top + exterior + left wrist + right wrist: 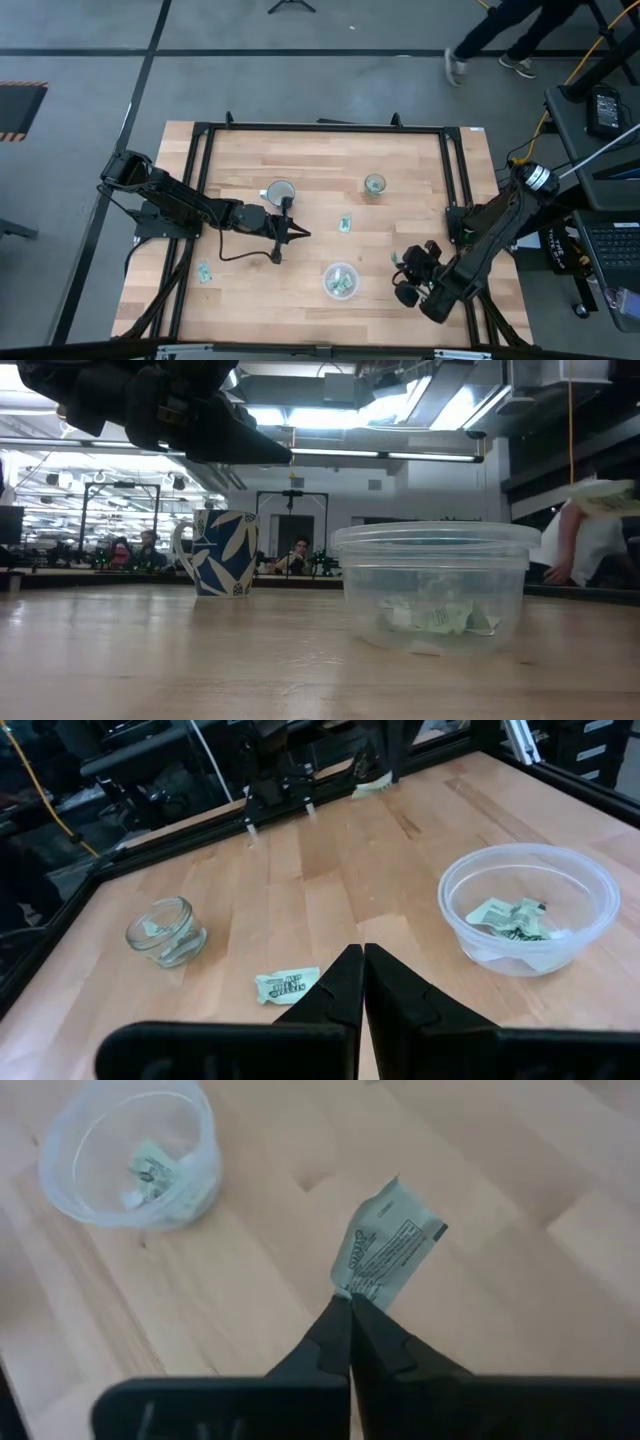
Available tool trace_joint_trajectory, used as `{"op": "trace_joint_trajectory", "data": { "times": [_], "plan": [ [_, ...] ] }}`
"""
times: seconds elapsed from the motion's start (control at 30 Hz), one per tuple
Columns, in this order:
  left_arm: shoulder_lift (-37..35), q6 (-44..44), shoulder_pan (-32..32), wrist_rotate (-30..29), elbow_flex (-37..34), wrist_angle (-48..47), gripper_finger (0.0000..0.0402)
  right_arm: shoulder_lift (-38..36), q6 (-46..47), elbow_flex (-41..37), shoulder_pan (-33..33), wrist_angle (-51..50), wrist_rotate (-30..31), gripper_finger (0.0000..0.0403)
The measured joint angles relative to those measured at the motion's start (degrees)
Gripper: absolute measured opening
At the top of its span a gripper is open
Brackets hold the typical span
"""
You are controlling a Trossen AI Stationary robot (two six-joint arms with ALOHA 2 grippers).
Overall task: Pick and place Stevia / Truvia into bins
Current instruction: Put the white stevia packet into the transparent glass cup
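The right gripper (350, 1302) has its two fingers pressed together on the corner of a Stevia sachet (388, 1250), which hangs clear above the tabletop (300, 290). In the high view this gripper (405, 263) sits near the tabletop's right edge, toward the near right corner, with the round plastic container (340, 280) just beside it toward the middle of the near edge. The likely next step is to carry the sachet over that container and let go.

The left gripper (290, 234) waits near the middle of the tabletop, its fingers closed together with nothing between them (the left wrist view shows only a thin seam between the tips).

As for progress, several sachets already lie crumpled in the round plastic container (525, 905), and the glass cup (374, 185) toward the far edge holds at least one. Left to do, as far as the pictures show: the sachet in the right gripper, a loose sachet (345, 224) lying on the wood between the cup and the container, and another sachet (204, 272) by the left edge, toward the near left corner. The task looks past its halfway mark, with about three pieces outstanding.

A blue-and-white mug (280, 192) stands near the left gripper and plays no part in the sorting.
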Motion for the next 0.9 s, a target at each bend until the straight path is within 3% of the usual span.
{"op": "trace_joint_trajectory", "data": {
  "times": [0.37, 0.67, 0.9],
  "plan": [
    [0.0, 0.0, 0.0, 0.02, 0.0, -0.2, 0.0008, -5.32, -23.27, 0.04, -10.3, 0.47, -0.88, 0.0],
    [0.0, 0.0, -0.02, -0.43, 0.02, -1.31, 0.0008, -9.2, -44.19, 0.07, -22.59, 4.11, -10.75, 0.0],
    [0.0, 0.0, 0.0, -5.42, 0.0, -1.32, 0.0008, -10.79, -58.31, 0.07, -31.66, 4.26, -17.43, 0.0]
  ]
}}
